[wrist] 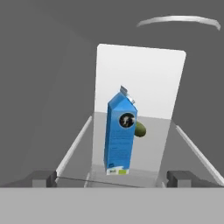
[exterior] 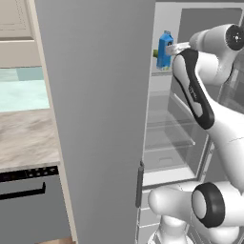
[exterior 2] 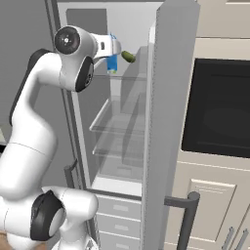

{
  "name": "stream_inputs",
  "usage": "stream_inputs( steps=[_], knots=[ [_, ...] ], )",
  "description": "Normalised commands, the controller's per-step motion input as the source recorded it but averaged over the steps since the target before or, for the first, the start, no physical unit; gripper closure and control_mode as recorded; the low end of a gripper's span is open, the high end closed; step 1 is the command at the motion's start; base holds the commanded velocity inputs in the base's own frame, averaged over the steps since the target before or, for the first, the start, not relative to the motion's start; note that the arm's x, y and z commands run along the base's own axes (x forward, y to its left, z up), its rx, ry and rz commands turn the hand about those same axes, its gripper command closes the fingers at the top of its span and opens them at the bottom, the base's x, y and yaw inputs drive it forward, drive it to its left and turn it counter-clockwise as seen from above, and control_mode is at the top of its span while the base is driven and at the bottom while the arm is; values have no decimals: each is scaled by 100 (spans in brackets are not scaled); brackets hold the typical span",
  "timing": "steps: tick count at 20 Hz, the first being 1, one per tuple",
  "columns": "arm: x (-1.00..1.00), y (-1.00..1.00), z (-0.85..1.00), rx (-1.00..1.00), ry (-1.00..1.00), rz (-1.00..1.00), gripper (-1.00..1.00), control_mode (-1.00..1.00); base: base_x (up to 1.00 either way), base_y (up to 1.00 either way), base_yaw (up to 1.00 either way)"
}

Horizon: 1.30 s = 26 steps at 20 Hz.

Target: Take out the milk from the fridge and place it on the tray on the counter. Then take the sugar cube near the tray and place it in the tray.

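The fridge (exterior: 95,119) stands open, with pale glass shelves inside. On its upper shelf the milk (wrist: 120,135) stands upright, a bright blue gable-top carton, which also shows in the left base view (exterior: 164,52) and the right base view (exterior 2: 112,64). My gripper (wrist: 111,179) is open at shelf height, just in front of the carton, with one dark fingertip (wrist: 43,178) low on each side of it and not touching it. From the base the hand (exterior: 175,47) reaches into the fridge and partly covers the carton. The tray and the sugar cube are out of view.
A small olive-green item (wrist: 141,129) lies on the shelf behind the milk. The open grey door (exterior 2: 163,122) stands to the right of the arm. A dark oven front (exterior 2: 219,107) sits further right. A marbled worktop (exterior: 24,138) over a dark dishwasher (exterior: 28,205) lies left.
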Motion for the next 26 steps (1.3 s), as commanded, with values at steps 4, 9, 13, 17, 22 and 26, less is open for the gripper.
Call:
stream_inputs(
  steps=[4, 9, 13, 17, 22, 26],
  knots=[
    [30, -1, -9, 4, 0, 0, -100, -100, 0, 0, 0],
    [24, -1, -11, 0, 0, 0, -100, -100, 0, 0, 0],
    [20, -5, -9, 0, 0, 0, -100, -100, 0, 0, 0],
    [24, -8, -8, 0, 0, 0, -100, -100, 0, 0, 0],
    [23, -1, 0, 0, 0, 0, -100, -100, 0, 0, 0],
    [23, -13, 0, 0, 0, 0, -100, -100, 0, 0, 0]
  ],
)
